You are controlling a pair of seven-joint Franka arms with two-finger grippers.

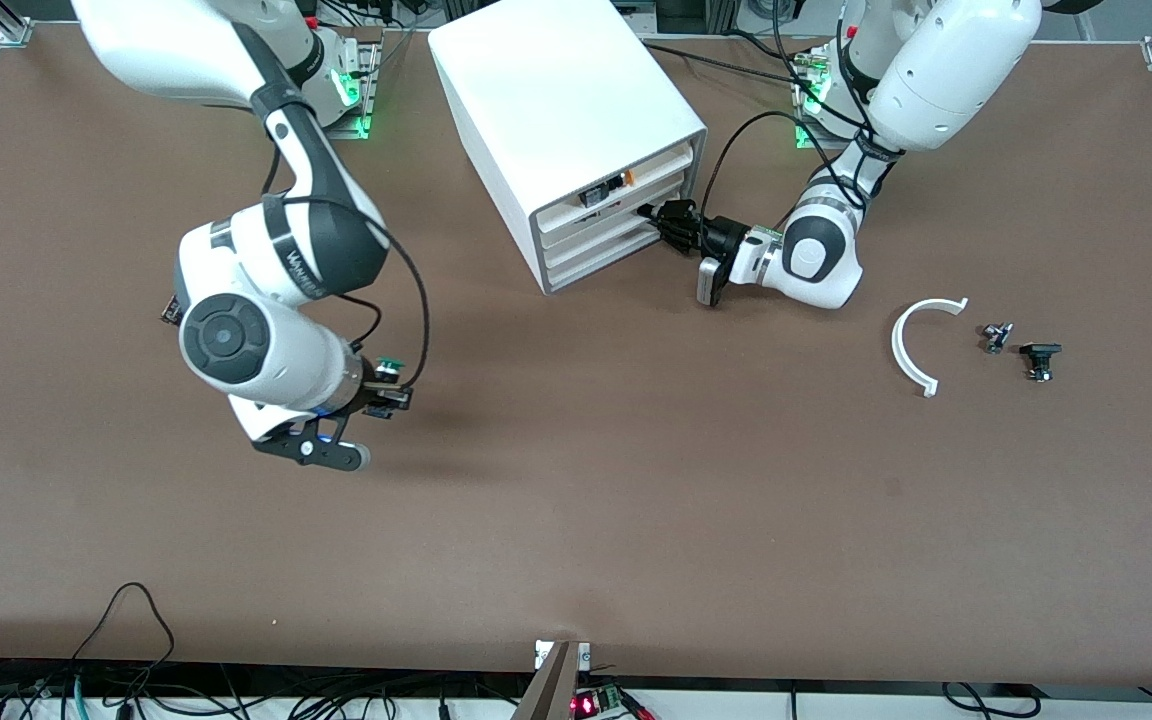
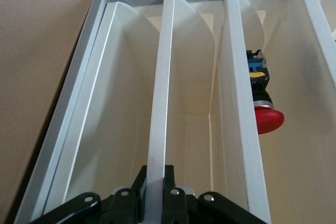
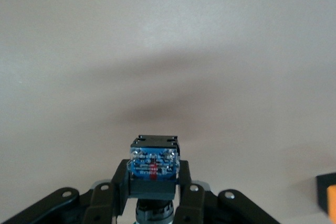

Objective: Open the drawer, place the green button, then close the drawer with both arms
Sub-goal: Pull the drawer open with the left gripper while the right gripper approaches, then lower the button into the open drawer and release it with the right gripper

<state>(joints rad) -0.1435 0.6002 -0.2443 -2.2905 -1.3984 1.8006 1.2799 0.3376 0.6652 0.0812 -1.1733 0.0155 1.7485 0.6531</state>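
Two arms are seen at one brown table point(image 1: 636, 520), on which one white cabinet point(image 1: 556, 110) with four stacked drawers stands, its front turned toward the left arm's end of the table and the front camera. The drawer point(image 1: 608, 228), second lowest of the four, is met at its front edge by the left end effector point(image 1: 658, 222), whose fingers point(image 2: 169, 192) are clenched on that drawer's thin white front lip, as the left wrist view shows. The drawer's long axis runs back into the cabinet. In the top drawer one orange part point(image 1: 628, 179) and in the one below it one red-capped switch point(image 2: 264, 109) are seen.

One button point(image 1: 391, 364) is held in the clenched right end effector point(image 1: 386, 388), up over bare table, away from the cabinet front toward the right arm's end of the table. Its green cap is turned toward the wrist. In the right wrist view its blue-faced black body point(image 3: 154, 162) points away from the wrist, between the fingers.

Near the left arm's end of the table, nearer to the front camera than the cabinet, lie one white curved strip point(image 1: 911, 345) and two small black pieces point(image 1: 996, 336) point(image 1: 1040, 358).
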